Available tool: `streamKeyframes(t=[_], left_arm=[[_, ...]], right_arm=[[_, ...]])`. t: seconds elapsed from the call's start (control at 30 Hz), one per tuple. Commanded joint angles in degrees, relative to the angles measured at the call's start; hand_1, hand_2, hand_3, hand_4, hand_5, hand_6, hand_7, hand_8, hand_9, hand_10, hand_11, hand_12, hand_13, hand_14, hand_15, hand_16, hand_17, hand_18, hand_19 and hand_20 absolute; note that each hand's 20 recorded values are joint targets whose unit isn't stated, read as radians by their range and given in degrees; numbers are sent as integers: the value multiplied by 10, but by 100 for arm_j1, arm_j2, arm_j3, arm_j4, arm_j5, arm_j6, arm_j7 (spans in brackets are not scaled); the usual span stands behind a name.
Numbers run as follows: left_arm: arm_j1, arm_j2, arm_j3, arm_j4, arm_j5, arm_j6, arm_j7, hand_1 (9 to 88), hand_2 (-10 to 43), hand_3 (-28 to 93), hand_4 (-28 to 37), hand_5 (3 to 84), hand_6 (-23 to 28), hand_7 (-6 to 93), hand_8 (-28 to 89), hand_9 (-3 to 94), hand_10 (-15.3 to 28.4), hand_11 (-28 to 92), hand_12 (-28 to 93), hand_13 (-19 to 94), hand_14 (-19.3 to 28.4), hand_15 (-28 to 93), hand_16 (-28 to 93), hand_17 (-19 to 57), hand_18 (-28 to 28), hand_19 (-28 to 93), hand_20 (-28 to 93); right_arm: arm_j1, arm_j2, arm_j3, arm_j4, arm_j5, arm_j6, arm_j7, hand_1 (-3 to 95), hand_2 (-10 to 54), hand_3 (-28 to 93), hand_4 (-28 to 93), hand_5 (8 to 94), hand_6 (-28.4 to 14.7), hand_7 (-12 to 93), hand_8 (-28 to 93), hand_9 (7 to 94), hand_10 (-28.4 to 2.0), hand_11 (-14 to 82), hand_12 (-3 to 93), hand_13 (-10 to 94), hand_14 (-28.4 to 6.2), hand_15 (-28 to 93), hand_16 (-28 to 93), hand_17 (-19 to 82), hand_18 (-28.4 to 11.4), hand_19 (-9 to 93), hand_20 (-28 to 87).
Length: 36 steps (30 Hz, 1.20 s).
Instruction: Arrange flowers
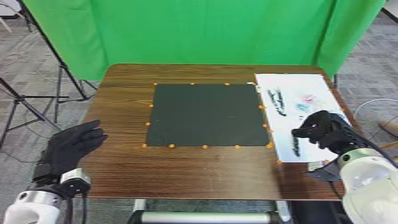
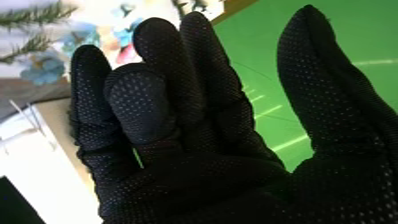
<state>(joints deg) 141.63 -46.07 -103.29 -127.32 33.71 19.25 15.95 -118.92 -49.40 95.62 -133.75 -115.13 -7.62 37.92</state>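
Flowers in soft pink and blue lie on the white sheet at the desk's right side, beyond the right hand.

At the far left, dark stands rise from the grey carpet. Next comes the left hand, at the left edge of the desk, its fingers relaxed and loosely extended, pointing forward and inward; whether it touches the wood, I cannot tell. A green curtain hangs behind the desk, and a pale bar runs across in front of its near edge.

In the middle of the desk is a dark, rectangular mat, with small orange markers spaced along its edges. Just to its right is the sheet, longer from front to back than it is wide. Dark sprigs lie along its left part, left of the flowers, and another dark piece lies nearer the front.

The right hand is at the sheet's right side, fingers aimed inward. In the right wrist view its fingers are loosely open with some bend, the thumb spread well away from them; blue blossoms and needle-like green sprigs are visible past the glove.
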Motion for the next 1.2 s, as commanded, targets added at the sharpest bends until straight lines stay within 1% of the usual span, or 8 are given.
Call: streamKeyframes(t=[0.03,0.07,0.13,0.23,0.43,0.47,0.67,1.2], left_arm=[[29,38,36,-21,-14,18,33,272,91,788,-148,471,146,139,-83,402,228,388,97,298,284,608,-127,-83,216,592,175],[25,16,26,-31,11,-3,-4,273,92,788,-148,471,146,139,-83,402,228,389,97,298,284,608,-127,-83,216,592,175],[36,70,50,-28,-25,36,81,273,92,787,-148,472,146,139,-83,401,228,389,97,298,284,609,-127,-83,216,592,174],[67,71,39,-34,-40,46,88,272,91,787,-147,471,146,139,-83,402,229,389,97,298,284,608,-127,-83,216,592,174],[53,26,19,-56,6,33,3,272,91,788,-148,472,146,140,-84,401,228,388,97,298,284,609,-128,-83,216,592,174],[84,67,27,-52,-33,57,79,272,91,788,-148,472,147,140,-83,401,228,387,97,297,284,609,-128,-83,216,592,174],[21,115,91,-26,-45,57,113,273,92,786,-148,472,147,139,-83,401,228,388,97,297,284,609,-128,-83,216,593,173],[-1,91,96,-12,-24,26,45,273,91,787,-146,472,147,140,-83,401,228,390,97,299,284,610,-129,-83,216,593,172]], right_arm=[[-9,58,-51,-16,68,5,194,324,-37,761,-273,585,-105,308,-129,611,-212,474,229,595,-159,796,259,299,-248,827,125],[14,42,-68,-12,51,-67,231,327,-35,769,-267,592,-104,311,-126,614,-213,466,225,594,-159,794,257,299,-249,829,122],[43,65,-101,11,4,-72,240,330,-33,773,-262,597,-105,311,-124,617,-214,460,223,594,-159,793,254,300,-250,831,115],[35,99,-158,29,-32,15,302,332,-33,771,-260,600,-106,308,-122,620,-214,456,222,596,-158,792,250,301,-252,835,107],[73,138,-385,113,-296,-54,582,326,-33,757,-262,604,-109,302,-120,625,-217,451,222,600,-162,790,246,303,-257,845,92],[171,137,-466,159,-319,-112,624,325,-33,755,-262,605,-109,299,-119,626,-219,449,221,601,-162,790,246,303,-258,846,89],[418,240,-806,381,-635,-58,786,323,-34,738,-260,615,-119,275,-113,629,-226,433,217,602,-167,789,241,305,-266,856,69],[817,302,-1799,1079,-1720,317,1178,333,-69,737,-261,628,-131,253,-103,626,-230,425,216,600,-167,788,237,311,-269,872,24]])
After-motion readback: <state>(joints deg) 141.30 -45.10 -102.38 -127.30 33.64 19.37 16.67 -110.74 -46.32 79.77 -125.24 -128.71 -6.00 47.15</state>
